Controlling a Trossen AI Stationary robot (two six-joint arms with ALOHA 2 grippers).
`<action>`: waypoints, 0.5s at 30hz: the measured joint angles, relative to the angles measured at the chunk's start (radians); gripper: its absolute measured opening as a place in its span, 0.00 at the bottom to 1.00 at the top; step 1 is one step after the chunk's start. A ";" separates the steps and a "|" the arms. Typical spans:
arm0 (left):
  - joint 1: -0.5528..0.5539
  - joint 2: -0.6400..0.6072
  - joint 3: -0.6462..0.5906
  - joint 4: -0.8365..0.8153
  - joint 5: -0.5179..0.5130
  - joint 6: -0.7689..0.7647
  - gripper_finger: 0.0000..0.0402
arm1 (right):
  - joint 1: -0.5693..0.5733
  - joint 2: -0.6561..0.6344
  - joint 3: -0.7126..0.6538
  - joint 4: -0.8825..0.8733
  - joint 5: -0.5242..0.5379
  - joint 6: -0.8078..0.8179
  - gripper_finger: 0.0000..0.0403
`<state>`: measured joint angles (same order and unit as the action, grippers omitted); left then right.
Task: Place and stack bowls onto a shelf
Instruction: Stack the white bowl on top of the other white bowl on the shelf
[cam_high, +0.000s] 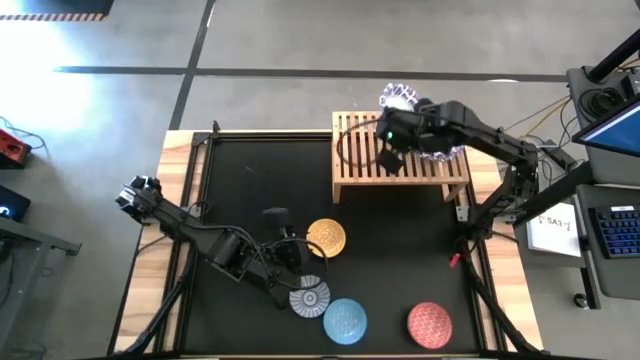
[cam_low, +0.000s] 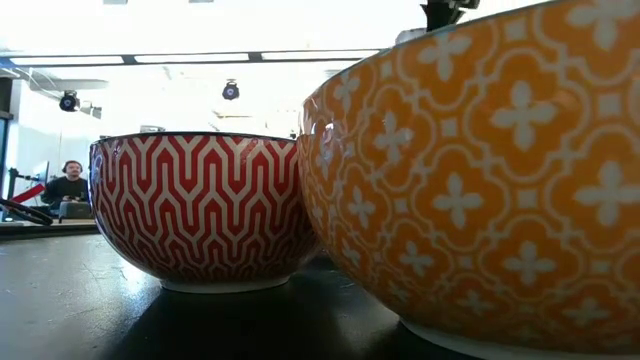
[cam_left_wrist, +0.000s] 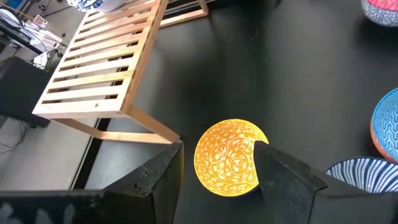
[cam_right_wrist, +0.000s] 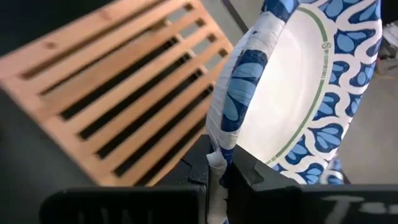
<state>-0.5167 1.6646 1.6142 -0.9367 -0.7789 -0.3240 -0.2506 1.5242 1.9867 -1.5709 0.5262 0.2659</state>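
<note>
Item: white bowl (cam_right_wrist: 292, 93), blue-patterned rim, pinched at its edge in the closed right gripper (cam_right_wrist: 219, 167), tilted. Shelf (cam_right_wrist: 118, 93) directly below the pincer. Left gripper (cam_left_wrist: 217, 171) open, yellow bowl (cam_left_wrist: 229, 157) just ahead.

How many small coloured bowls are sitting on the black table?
4: yellow bowl mid-table, grey-blue patterned bowl under the left arm, light blue bowl at the near edge, red bowl right of it. None looks hidden.
</note>
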 joint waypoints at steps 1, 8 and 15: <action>0.000 0.000 0.000 -0.003 0.000 0.000 0.44 | -0.020 0.000 -0.001 0.000 0.000 -0.015 0.03; 0.000 0.000 0.000 -0.018 -0.001 -0.004 0.44 | -0.116 0.000 -0.021 0.000 0.000 -0.133 0.03; 0.000 0.000 -0.001 -0.081 -0.040 -0.048 0.44 | -0.142 -0.009 -0.098 0.001 -0.001 -0.223 0.03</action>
<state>-0.5167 1.6646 1.6131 -1.0179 -0.8191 -0.3723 -0.3926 1.5152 1.8884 -1.5704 0.5256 0.0431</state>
